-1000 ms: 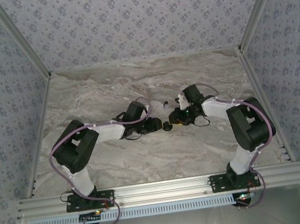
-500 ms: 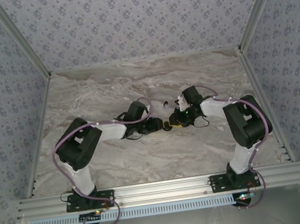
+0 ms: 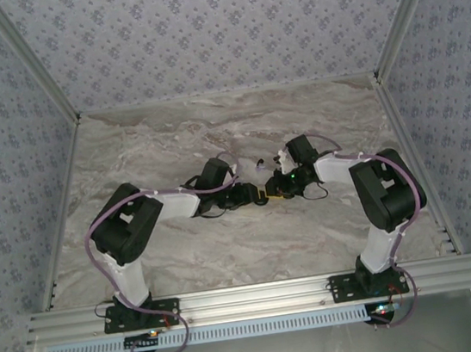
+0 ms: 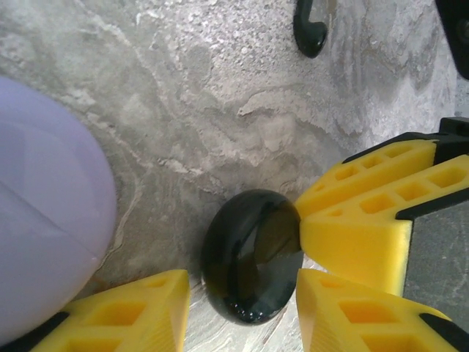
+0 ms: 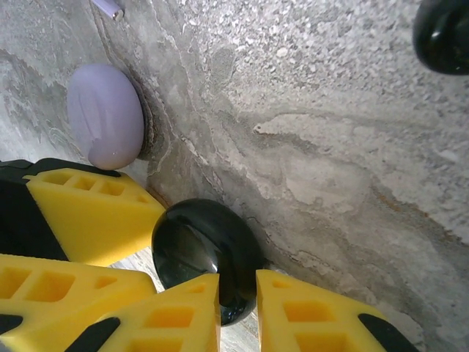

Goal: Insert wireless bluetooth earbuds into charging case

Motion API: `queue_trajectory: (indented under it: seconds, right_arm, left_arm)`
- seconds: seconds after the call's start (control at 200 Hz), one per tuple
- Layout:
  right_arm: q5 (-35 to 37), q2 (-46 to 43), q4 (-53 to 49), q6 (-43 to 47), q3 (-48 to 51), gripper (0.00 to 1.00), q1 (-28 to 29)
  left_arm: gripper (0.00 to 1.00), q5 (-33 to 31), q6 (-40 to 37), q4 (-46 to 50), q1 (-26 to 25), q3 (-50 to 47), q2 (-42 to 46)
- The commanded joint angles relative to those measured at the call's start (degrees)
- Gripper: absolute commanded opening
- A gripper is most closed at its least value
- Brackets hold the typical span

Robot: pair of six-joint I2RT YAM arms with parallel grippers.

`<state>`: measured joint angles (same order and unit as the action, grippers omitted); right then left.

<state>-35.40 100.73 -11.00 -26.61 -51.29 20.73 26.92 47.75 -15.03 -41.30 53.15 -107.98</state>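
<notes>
Black glossy round charging case [image 4: 253, 257] sits between left gripper's part-open fingers; right gripper [image 5: 237, 282] pinches its rim. Probably lid-opening: lift slowly, left bracing firm.

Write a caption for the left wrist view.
The left end effector is part open and the right end effector grips the black charging case beside a lavender disc.

Worktop [image 3: 213, 135]: grey-beige marble pattern with pale veins, walled on three sides by wallpaper [image 3: 216, 31] printed with small blue-grey flowers; an aluminium rail [image 3: 251, 297] runs along the near edge. Pale lavender disc [image 5: 106, 114], smooth and rounded, sits on the worktop near its centre. In the left wrist view it bulks large at the left edge [image 4: 44, 220].
</notes>
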Motion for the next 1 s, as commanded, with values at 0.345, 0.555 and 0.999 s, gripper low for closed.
queue_trajectory:
  seconds: [0.345,0.555,0.999]
  right_arm:
    - [-0.26,2.46,-0.64,-0.26,1.29,0.19,-0.19]
    - [-1.33,2.72,0.04,-0.42,1.27,0.19,-0.29]
    - [-2.79,2.87,0.37,-0.44,1.06,0.22,-0.59]
  left_arm:
    - [0.38,3.2,2.8,-3.46,-1.18,1.96,-3.77]
    - [0.4,4.0,2.66,-3.52,-1.54,2.58,-3.82]
    - [0.39,4.55,3.27,-4.83,-1.8,2.62,-4.66]
